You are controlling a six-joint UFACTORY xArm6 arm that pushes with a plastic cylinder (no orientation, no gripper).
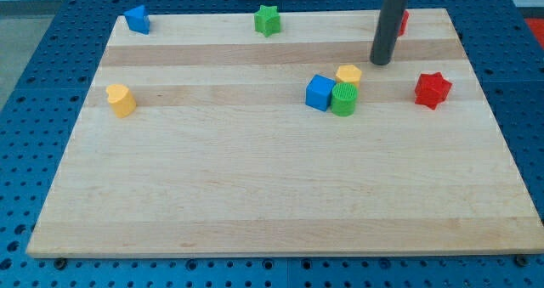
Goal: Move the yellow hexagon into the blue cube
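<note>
The yellow hexagon [348, 74] lies on the wooden board right of centre. The blue cube [320, 93] sits just to its lower left, close to it; whether they touch I cannot tell. A green cylinder [343, 99] stands between and below them, touching the blue cube's right side. My tip [380, 64] is the lower end of the dark rod, a short way to the upper right of the yellow hexagon, apart from it.
A red star [433, 90] lies at the right. A red block [402, 21] is partly hidden behind the rod at the top. A green star [267, 19] is at top centre, a blue block [136, 19] at top left, a yellow heart [121, 99] at left.
</note>
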